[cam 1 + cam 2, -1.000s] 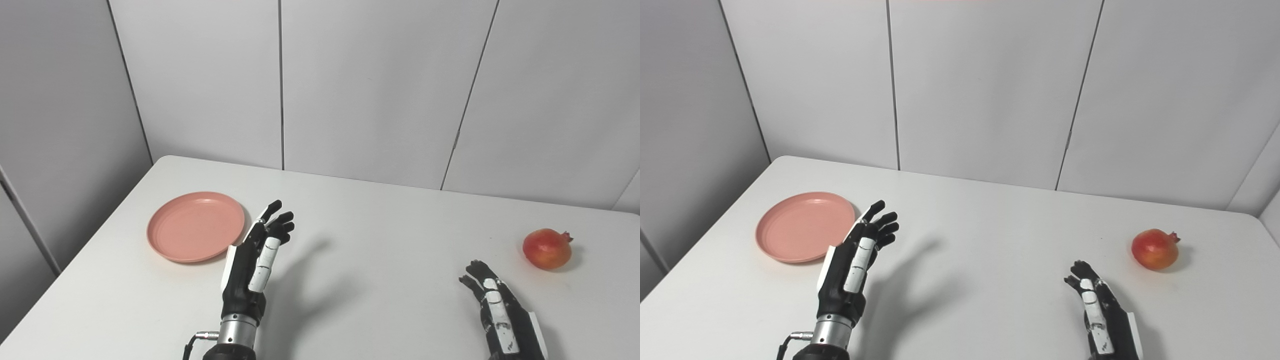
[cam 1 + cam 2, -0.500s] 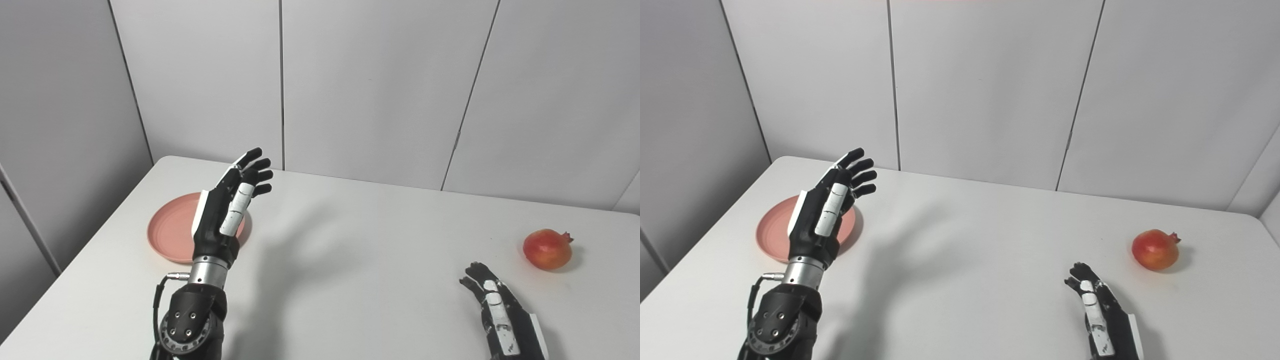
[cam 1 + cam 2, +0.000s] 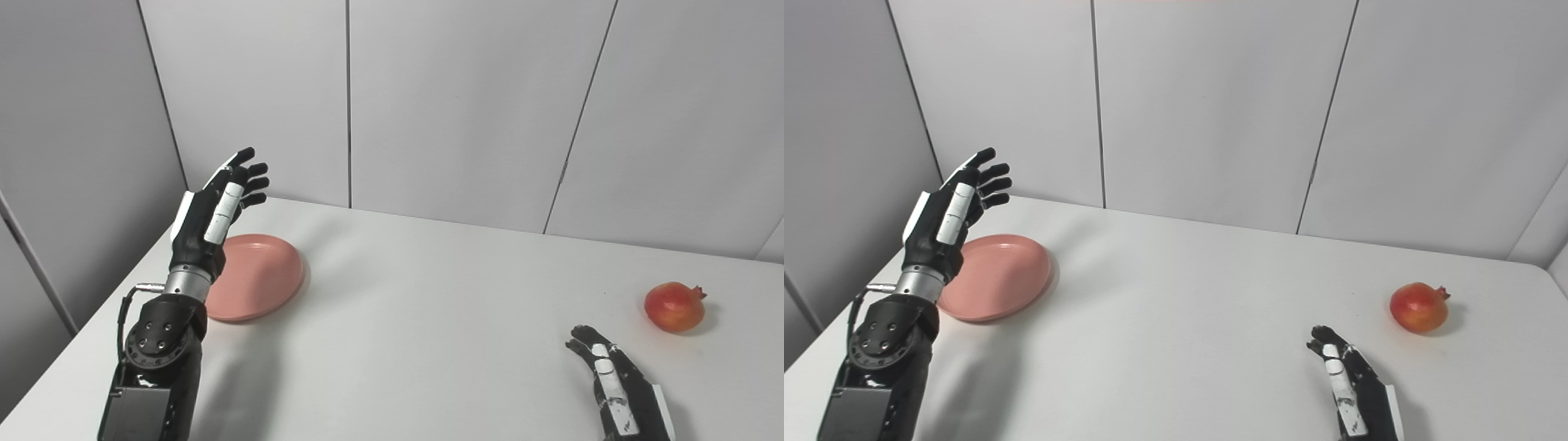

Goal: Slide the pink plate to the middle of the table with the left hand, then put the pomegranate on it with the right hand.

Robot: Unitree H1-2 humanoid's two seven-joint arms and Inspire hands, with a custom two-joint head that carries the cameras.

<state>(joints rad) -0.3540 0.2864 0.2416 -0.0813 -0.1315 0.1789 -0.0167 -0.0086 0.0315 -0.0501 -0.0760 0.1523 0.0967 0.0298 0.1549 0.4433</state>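
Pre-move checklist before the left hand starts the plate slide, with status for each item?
1. Left hand free and open: ok, fingers apart, holding nothing.
2. Left hand in contact with the pink plate: not ok, the hand is raised over the plate's far left side, not touching it.
3. Plate flat on the table: ok, near the left edge, not yet in the middle.
4. Slide path to the middle: ok, bare tabletop between the plate and the centre.
5. Right hand out of the way: ok, low at the near right, holding nothing.
6. Pomegranate ready: ok, resting on the table right of centre, apart from the right hand.
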